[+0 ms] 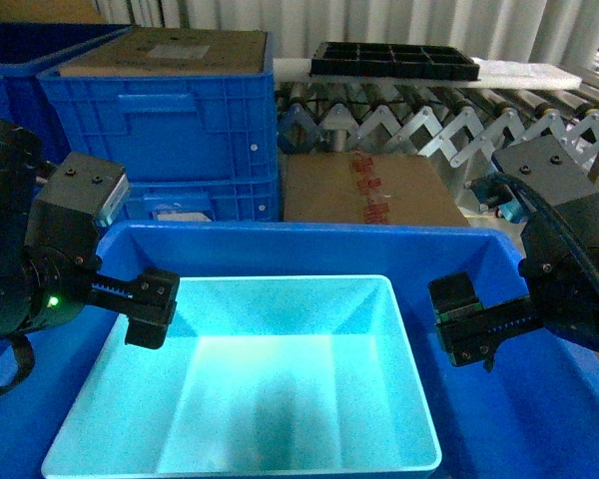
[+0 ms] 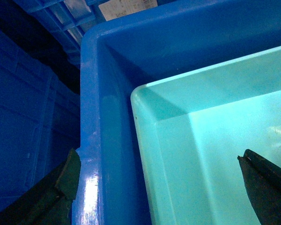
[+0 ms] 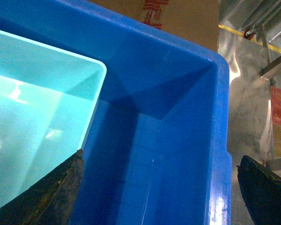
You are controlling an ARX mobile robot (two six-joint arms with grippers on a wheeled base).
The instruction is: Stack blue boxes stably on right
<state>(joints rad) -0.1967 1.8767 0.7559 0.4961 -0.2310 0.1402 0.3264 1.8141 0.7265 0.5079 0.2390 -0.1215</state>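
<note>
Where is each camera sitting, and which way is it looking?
Head: sits up on the robot, looks forward and down at the light turquoise plastic tub inside the big darker blue plastic bin; left gripper and right gripper show.
Left wrist: looks down at the tub's corner; dark fingertips show.
Right wrist: looks down into the bin's corner; fingertips show.
Shared: tub and bin.

The smooth rectangular plastic tub [image 1: 280, 399] is a pale, glossy turquoise-blue, plain all over, brightest across its flat bottom. It sits inside a larger plastic bin [image 1: 539, 419] of deep, saturated royal blue, with white glare on the rim. Behind, the ribbed plastic crates [image 1: 160, 130] are the same dark royal blue, one topped by a tan cardboard sheet [image 1: 170, 50]. The flat cardboard box [image 1: 364, 190] is brown with red printed marks. A gridded tray [image 1: 394, 60] is black. Both claws, left [image 1: 150, 304] and right [image 1: 464, 319], are matt black.
</note>
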